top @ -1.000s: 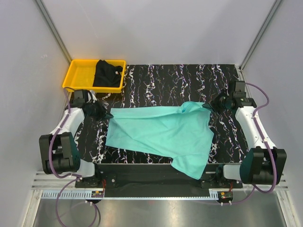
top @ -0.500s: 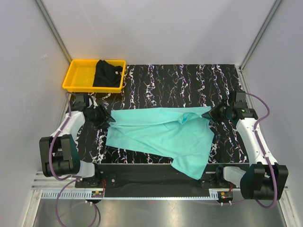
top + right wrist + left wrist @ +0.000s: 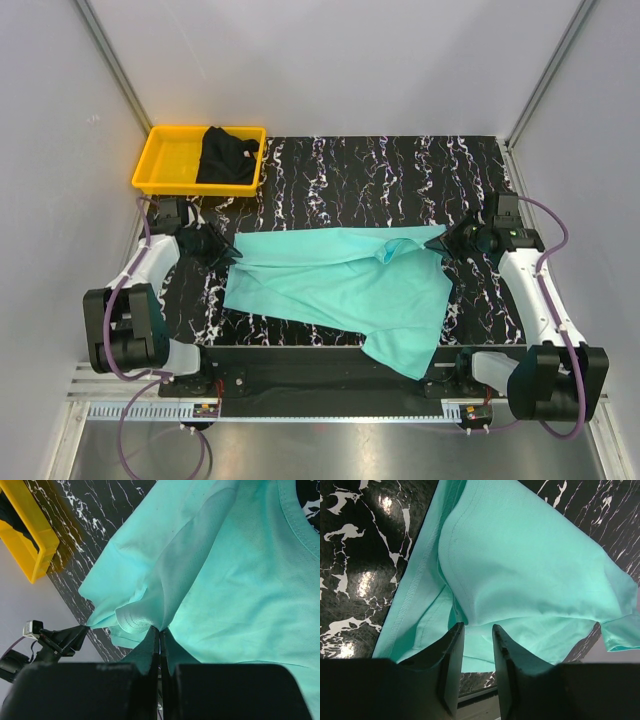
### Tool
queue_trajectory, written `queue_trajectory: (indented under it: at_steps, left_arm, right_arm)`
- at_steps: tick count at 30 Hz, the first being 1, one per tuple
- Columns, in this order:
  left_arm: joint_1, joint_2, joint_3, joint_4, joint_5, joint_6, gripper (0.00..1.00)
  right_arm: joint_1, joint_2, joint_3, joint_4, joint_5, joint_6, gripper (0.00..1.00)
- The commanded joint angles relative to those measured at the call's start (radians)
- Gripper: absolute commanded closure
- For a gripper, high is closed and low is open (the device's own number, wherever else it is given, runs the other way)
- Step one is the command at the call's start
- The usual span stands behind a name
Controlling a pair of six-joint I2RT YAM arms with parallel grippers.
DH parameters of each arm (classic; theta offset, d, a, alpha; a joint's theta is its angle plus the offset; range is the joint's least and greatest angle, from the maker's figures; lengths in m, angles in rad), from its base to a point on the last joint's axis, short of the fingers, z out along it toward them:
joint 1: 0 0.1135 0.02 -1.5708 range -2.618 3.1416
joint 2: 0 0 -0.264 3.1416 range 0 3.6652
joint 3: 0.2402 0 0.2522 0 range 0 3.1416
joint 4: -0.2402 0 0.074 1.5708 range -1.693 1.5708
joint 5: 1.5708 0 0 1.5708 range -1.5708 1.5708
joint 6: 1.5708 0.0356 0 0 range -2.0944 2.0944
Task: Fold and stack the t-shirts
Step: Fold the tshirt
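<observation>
The turquoise-teal t-shirt [image 3: 340, 285] lies spread across the middle of the black marbled table, with its near right part hanging over the front edge. My left gripper [image 3: 233, 254] is at the shirt's far left corner. In the left wrist view [image 3: 478, 626] its jaws stand a little apart, with the folded teal hem [image 3: 530, 570] just beyond the tips. My right gripper [image 3: 432, 243] is shut on a pinch of the shirt's far right edge [image 3: 160, 628], and the cloth [image 3: 240, 580] bunches at the tips. The black t-shirt [image 3: 225, 155] lies crumpled in the yellow tray.
The yellow plastic tray [image 3: 165, 160] stands at the far left corner of the table and also shows in the right wrist view [image 3: 30, 535]. Grey walls enclose the table on three sides. Bare marbled table [image 3: 380, 170] lies beyond the shirt.
Both grippers moved nearer, drawing the shirt's far edge inward. The left one opened a little. The right arm swung forward. Little moved in the last half second.
</observation>
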Motion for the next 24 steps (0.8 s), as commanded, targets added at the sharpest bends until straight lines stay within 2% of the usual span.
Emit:
queue_trajectory:
  at_steps: [1,13,18,24]
  left_arm:
    - [0.003,0.013,0.005,0.039,-0.017,-0.041,0.67]
    - [0.003,0.069,0.013,0.070,-0.022,-0.052,0.73]
    - [0.002,0.045,-0.004,0.058,-0.028,-0.065,0.67]
    - [0.003,0.072,-0.004,0.056,-0.040,-0.062,0.70]
  right_arm:
    - [-0.004,0.010,0.035,0.000,-0.019,-0.026,1.00]
    - [-0.004,0.047,0.055,0.003,-0.019,-0.040,1.00]
    - [-0.006,0.056,0.059,0.003,-0.023,-0.044,1.00]
    - [-0.004,0.056,0.055,0.009,-0.020,-0.044,1.00]
